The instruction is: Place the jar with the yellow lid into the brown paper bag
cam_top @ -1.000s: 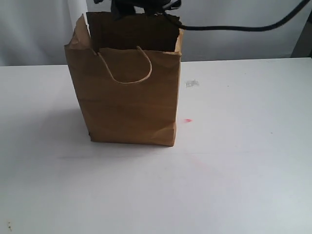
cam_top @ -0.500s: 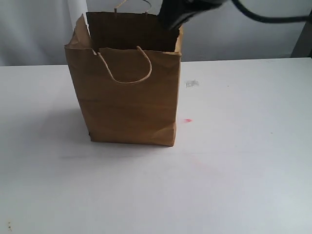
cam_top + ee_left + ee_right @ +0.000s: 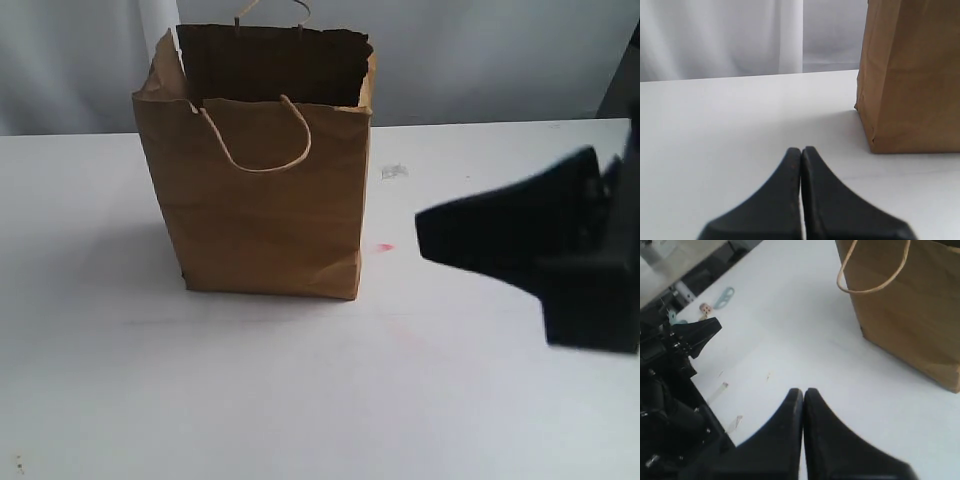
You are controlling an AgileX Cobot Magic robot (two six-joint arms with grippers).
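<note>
The brown paper bag [image 3: 260,210] stands upright on the white table, its mouth open and dark inside. The yellow-lidded jar shows in no view. My right gripper [image 3: 420,232] hangs to the right of the bag, apart from it, its tip pointing toward the bag. In the right wrist view its jaws [image 3: 803,391] are pressed together with nothing between them, and the bag [image 3: 910,305] lies beyond. My left gripper [image 3: 801,150] is shut and empty too, low over the table beside the bag [image 3: 912,75]. It is out of the exterior view.
A small pink mark [image 3: 385,247] and a grey smudge [image 3: 394,171] lie on the table right of the bag. The right wrist view shows the other arm's black body [image 3: 670,390] and small teal bits [image 3: 724,297] on the table near its edge.
My right arm has left the space above the bag's mouth and moved to the right of the bag, over the table. The bag has not moved.
</note>
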